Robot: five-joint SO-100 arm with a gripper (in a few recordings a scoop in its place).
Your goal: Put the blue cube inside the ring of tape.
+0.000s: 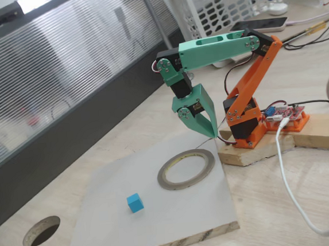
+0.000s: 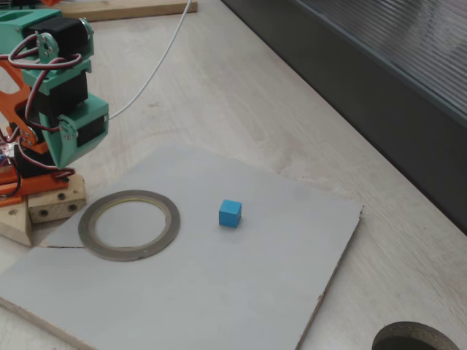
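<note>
The blue cube [image 1: 135, 202] sat alone on the grey board [image 1: 104, 220], near the ring of tape [image 1: 186, 169] but clear of it, with bare board between the 2. The ring lay flat on the same board, nearer the arm's base. The hand [image 1: 210, 131] hung above the board's far edge just behind the ring, its 2 fingers drawn together to a point and holding nothing.

The likely trouble lay in the grasp. The cube was small and light, so a finger landing on its edge could knock it sideways or off the board. A low carry over the ring could also catch the thin rim and drag it. The round hole [image 1: 41, 231] in the wooden surface [image 1: 309, 196] sat well apart from the cube.
</note>
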